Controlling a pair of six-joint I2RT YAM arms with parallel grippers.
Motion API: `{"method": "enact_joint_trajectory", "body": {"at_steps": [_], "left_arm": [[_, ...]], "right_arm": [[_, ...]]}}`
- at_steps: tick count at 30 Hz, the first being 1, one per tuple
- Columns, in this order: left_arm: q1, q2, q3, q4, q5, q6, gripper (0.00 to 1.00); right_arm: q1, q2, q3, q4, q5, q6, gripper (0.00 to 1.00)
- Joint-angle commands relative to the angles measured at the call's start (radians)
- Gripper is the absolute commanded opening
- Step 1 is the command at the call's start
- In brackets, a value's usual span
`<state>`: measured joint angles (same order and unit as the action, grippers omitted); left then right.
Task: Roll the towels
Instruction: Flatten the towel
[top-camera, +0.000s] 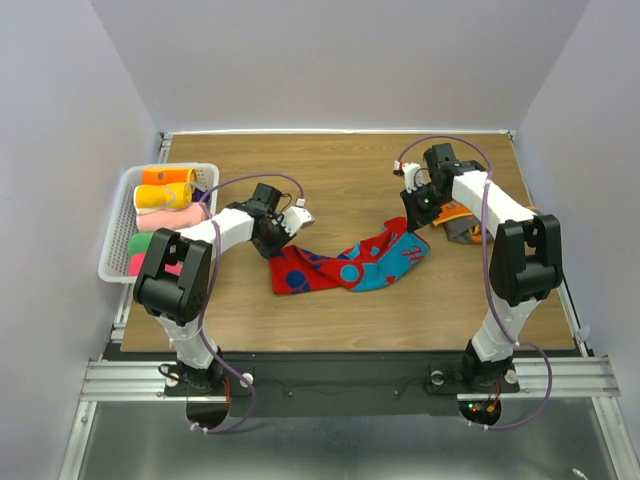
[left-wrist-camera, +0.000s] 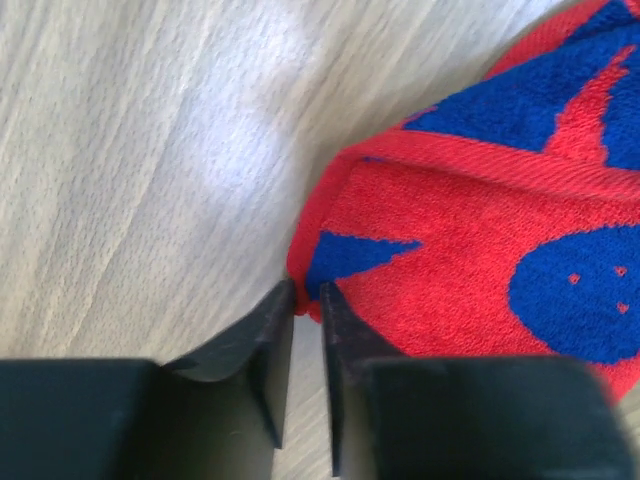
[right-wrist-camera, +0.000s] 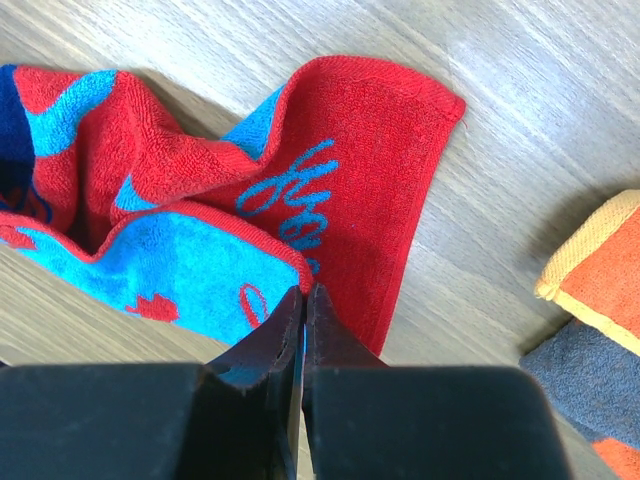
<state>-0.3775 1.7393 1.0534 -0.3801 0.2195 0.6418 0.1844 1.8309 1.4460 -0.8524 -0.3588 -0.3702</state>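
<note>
A red towel with blue patterns lies crumpled and stretched across the middle of the table. My left gripper is at the towel's left end. In the left wrist view its jaws stand nearly together, with the red corner of the towel pinched between the tips. My right gripper is at the towel's right end. Its jaws are pressed together on a folded edge of the same towel, light blue on the underside.
A white slatted basket at the table's left edge holds several rolled towels, orange, pink and green. An orange towel on a grey one lies just right of the right gripper.
</note>
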Motion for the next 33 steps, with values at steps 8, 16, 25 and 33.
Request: {"method": "enact_joint_trajectory", "body": {"at_steps": [8, 16, 25, 33], "left_arm": [[0.012, -0.017, -0.014, -0.074, -0.006, -0.048, 0.0], [0.124, -0.084, 0.312, -0.227, -0.012, 0.005, 0.0], [0.173, -0.211, 0.408, -0.215, -0.022, 0.022, 0.0], [0.178, -0.4, 0.355, -0.256, 0.046, 0.127, 0.0]], "right_arm": [[-0.031, -0.055, 0.071, 0.007, -0.012, 0.02, 0.01], [-0.106, -0.084, 0.186, 0.007, -0.04, 0.019, 0.01], [-0.204, -0.122, 0.326, 0.016, -0.126, 0.04, 0.01], [-0.237, -0.255, 0.292, 0.021, -0.216, 0.054, 0.01]]}}
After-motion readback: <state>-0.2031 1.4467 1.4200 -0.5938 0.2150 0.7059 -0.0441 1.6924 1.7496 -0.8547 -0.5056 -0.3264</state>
